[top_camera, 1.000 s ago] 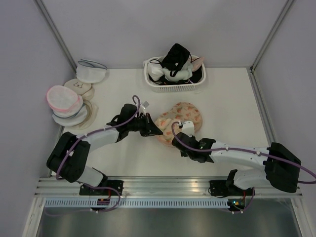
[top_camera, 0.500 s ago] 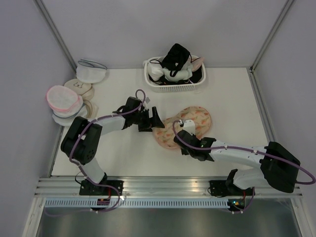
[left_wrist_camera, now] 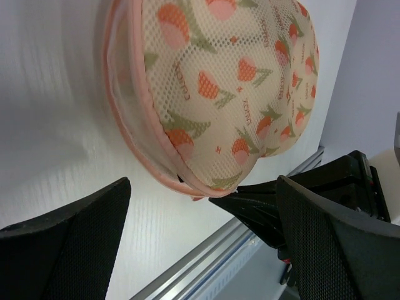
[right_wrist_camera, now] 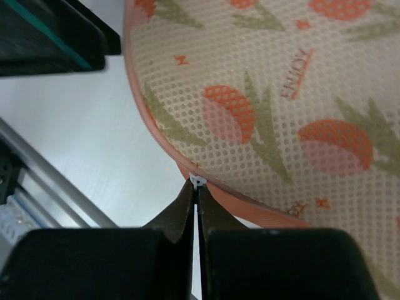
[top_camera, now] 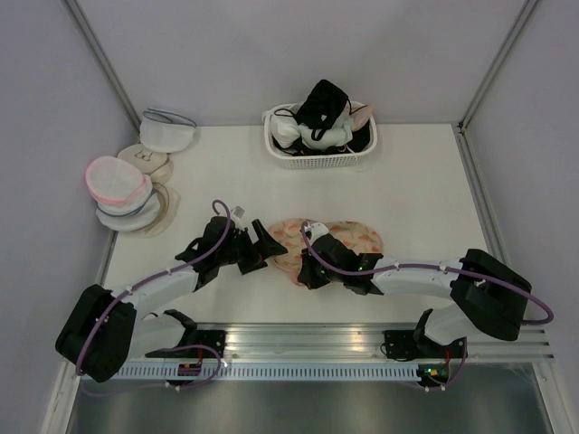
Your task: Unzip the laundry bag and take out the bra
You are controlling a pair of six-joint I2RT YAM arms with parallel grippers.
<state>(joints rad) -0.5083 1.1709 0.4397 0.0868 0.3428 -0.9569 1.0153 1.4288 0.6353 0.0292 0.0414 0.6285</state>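
Note:
The laundry bag (top_camera: 336, 240) lies flat near the table's front, cream mesh with orange flowers and a peach zip edging (right_wrist_camera: 164, 139). My right gripper (top_camera: 306, 269) sits at the bag's near left edge. Its fingers are shut (right_wrist_camera: 197, 185) on the small white zip pull (right_wrist_camera: 197, 181). My left gripper (top_camera: 265, 249) stands open just left of the bag, apart from it, with bare table between its fingers (left_wrist_camera: 200, 250). In the left wrist view the bag's rounded end (left_wrist_camera: 231, 94) fills the top, and the right gripper's black fingers (left_wrist_camera: 262, 206) touch its rim. The bra is hidden.
A white basket (top_camera: 339, 162) with black and pale garments stands at the back centre. Round mesh bags (top_camera: 118, 181) are stacked at the far left, one more (top_camera: 167, 131) behind them. A metal rail (top_camera: 308, 339) runs along the near edge.
My left gripper has let go of the bag, opened wide and drawn back to the near left. The bag has settled flatter and nearer. My right gripper slid left along its edge.

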